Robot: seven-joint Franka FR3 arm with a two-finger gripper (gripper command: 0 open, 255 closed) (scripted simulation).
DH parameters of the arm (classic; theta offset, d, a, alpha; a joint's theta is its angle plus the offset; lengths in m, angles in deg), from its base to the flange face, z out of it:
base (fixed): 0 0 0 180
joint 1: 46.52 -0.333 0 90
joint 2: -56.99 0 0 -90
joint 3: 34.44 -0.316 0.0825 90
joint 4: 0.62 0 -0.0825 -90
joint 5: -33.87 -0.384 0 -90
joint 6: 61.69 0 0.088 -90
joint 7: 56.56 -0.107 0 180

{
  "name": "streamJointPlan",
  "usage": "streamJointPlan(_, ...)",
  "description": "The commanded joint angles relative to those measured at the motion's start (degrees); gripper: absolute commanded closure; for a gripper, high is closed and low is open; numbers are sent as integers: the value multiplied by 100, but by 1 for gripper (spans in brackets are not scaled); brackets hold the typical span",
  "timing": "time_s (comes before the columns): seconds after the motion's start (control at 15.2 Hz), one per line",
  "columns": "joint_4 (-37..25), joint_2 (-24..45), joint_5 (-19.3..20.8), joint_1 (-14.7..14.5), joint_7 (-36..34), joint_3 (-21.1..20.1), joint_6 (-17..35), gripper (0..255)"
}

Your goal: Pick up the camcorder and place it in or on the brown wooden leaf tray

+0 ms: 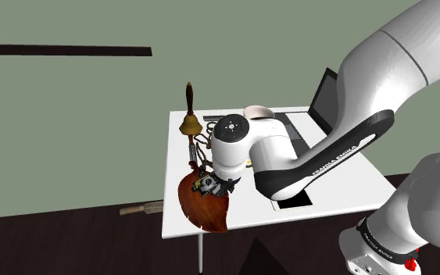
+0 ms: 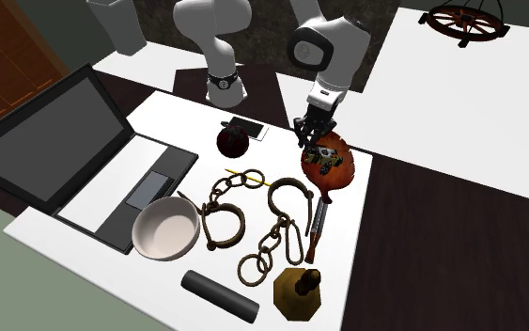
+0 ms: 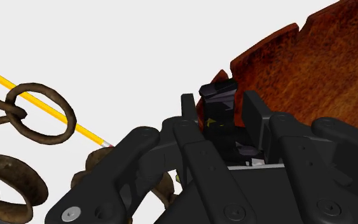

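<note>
The camcorder (image 3: 217, 105), small, dark, with grey and yellow-green parts, sits between the fingers (image 3: 187, 111) of my black gripper (image 3: 220, 102), which is shut on it. In the second exterior view the gripper (image 2: 311, 136) points down over the brown leaf-shaped tray (image 2: 339, 177), with the camcorder (image 2: 324, 156) low over or on its middle. The shoulder view puts the camcorder (image 1: 206, 183) at the gripper's tip, above the tray (image 1: 208, 209) at the white table's near corner. Whether the camcorder touches the tray (image 3: 311, 70) I cannot tell.
Rusty shackles and chain (image 2: 225, 212), a yellow pencil (image 2: 243, 175), a dark ball (image 2: 232, 139) and a phone (image 2: 248, 128) lie beside the tray. A brass bell (image 2: 298, 290), black cylinder (image 2: 217, 294), white bowl (image 2: 166, 228) and open laptop (image 2: 46, 141) stand further off. The table edge (image 2: 364, 202) runs beside the tray.
</note>
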Motion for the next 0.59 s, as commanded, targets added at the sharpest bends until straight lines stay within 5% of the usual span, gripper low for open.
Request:
streamJointPlan(0.0, -1, 0, 1, 0, -1, 0, 1, 0)
streamJointPlan(0.33, -1, 0, 1, 0, 0, 0, 1, 0)
streamJointPlan(0.53, -89, -527, -637, -46, 431, -149, -464, 0)
